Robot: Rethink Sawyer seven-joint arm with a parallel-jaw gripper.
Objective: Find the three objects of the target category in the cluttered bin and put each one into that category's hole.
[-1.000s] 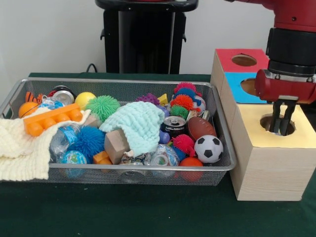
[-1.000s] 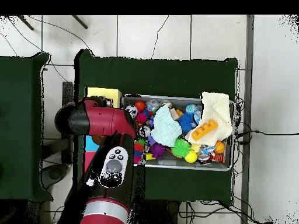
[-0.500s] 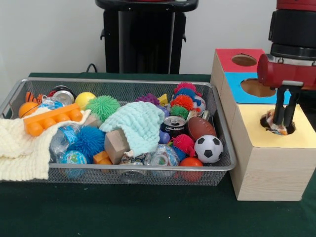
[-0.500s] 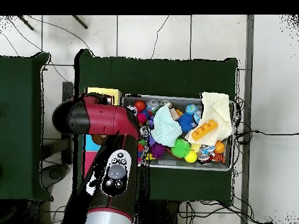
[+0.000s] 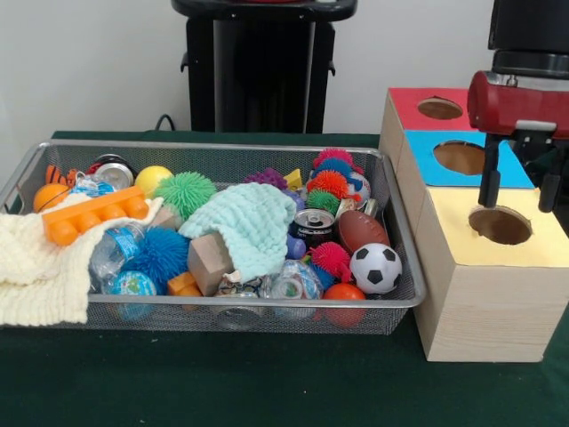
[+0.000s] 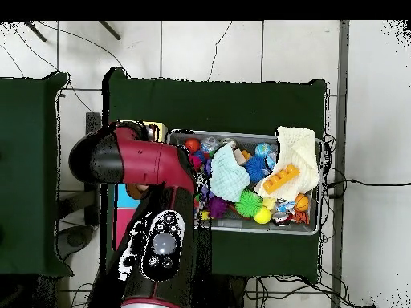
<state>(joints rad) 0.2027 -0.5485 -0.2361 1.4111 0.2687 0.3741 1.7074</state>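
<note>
Wire mesh forms the bin [image 5: 402, 294], which occupies the centre and left of the front view on the green surface [image 5: 267, 382] and holds the clutter to be searched: a soccer ball [image 5: 375, 268], a brown football [image 5: 361, 229], a drink can [image 5: 313, 226], spiky rubber balls such as the green one [image 5: 184, 190], an orange block [image 5: 93, 213], a wooden cube [image 5: 209, 261], a mint cloth [image 5: 249, 221] draped over the middle, and a cream cloth [image 5: 36, 267] hanging over the left rim. At the right of the frame stands the wooden sorting box [image 5: 484, 302] with a red hole [image 5: 439, 108], a blue hole [image 5: 460, 157] and, nearest the camera, a yellow hole [image 5: 500, 225]. The tool [image 5: 520, 178] hangs directly above the yellow hole with its two fingers [image 5: 489, 173] spread apart and nothing between them, a posture consistent with a release into that opening; the hole interior shows dark, so its contents cannot be confirmed. Which bin items belong to the target category cannot be determined. In the overhead view, the red arm [image 6: 136, 160] covers the box at centre left, leaving only parts of the yellow, blue and red tops visible, and the bin [image 6: 241, 228] lies to its right, its left end partly covered by the arm and the rest open to the search.
</note>
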